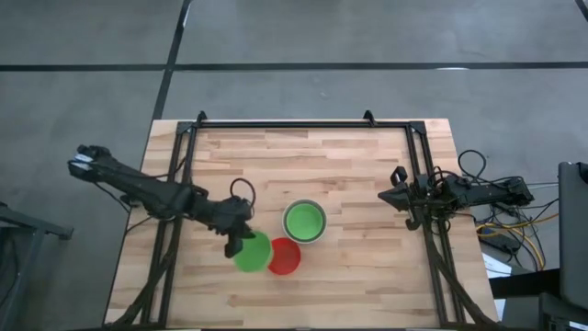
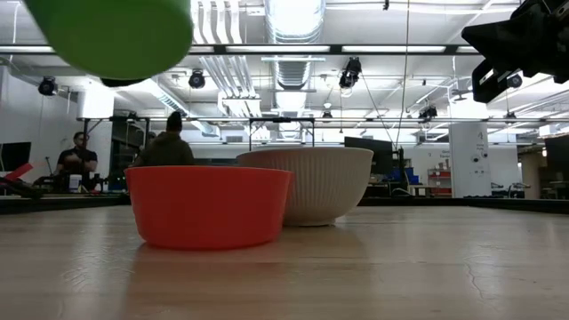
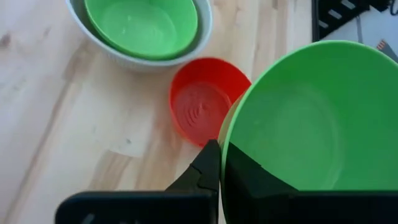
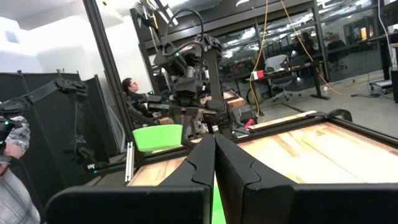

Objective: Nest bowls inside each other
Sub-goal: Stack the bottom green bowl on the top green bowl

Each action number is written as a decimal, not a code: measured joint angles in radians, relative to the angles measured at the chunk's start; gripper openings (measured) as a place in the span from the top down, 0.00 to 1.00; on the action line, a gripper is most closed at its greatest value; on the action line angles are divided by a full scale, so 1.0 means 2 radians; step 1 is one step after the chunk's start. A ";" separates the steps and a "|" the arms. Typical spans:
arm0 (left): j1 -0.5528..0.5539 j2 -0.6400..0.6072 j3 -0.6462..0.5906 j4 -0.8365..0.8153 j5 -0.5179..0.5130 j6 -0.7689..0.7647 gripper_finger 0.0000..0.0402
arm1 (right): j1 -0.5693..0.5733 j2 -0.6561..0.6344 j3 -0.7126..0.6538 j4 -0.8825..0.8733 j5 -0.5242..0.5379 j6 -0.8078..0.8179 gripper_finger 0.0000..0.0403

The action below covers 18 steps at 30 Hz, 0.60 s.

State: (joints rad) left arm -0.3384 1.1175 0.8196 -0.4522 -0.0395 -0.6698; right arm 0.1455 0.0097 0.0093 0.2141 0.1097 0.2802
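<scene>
My left gripper [image 1: 235, 241] is shut on a bright green bowl [image 3: 311, 118], which hangs well above the table [image 2: 116, 36] just left of the red bowl [image 1: 285, 256]. The red bowl [image 2: 209, 206] stands on its base on the wood, close in front of the pale grey-white bowl [image 1: 304, 222]. That ribbed bowl [image 2: 311, 184] has another green bowl [image 3: 142, 25] nested inside it. My right gripper [image 4: 214, 158] is shut on nothing, raised above the table's right edge [image 1: 404, 195]. My left gripper holds the green bowl by its rim [image 3: 225, 140] on the side nearest the arm. One finger [image 3: 255, 177] is inside the bowl and the other [image 3: 208, 168] is outside its wall. The fingers slant down from the table's left. The bowl is lifted clear, mouth up.
Black frame rails [image 1: 184, 156] run along the table's left, far and right sides. Bare wood lies at the far half [image 1: 303, 156] and near the front edge. Cables [image 1: 514, 221] pile up beyond the right edge. People sit in the room behind the table [image 2: 169, 142].
</scene>
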 joint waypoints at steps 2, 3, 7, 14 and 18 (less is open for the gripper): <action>0.009 0.009 0.008 0.001 0.001 0.011 0.99 | 0.000 0.000 0.000 0.000 0.000 0.000 0.98; 0.014 0.015 0.012 0.001 0.003 0.016 0.98 | 0.000 0.000 0.000 0.000 0.000 0.000 0.98; 0.034 0.046 0.036 -0.002 0.015 0.034 0.98 | 0.000 0.000 0.000 0.000 0.000 0.000 0.98; 0.081 0.105 0.074 -0.003 0.043 0.050 0.98 | 0.000 0.000 0.000 0.000 0.000 0.000 0.98; 0.111 0.131 0.091 -0.003 0.057 0.043 0.99 | 0.000 0.000 0.000 0.000 0.000 0.000 0.98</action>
State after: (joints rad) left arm -0.1162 1.3790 1.0017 -0.4577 0.0747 -0.5847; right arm 0.1455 0.0101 0.0093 0.2142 0.1097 0.2802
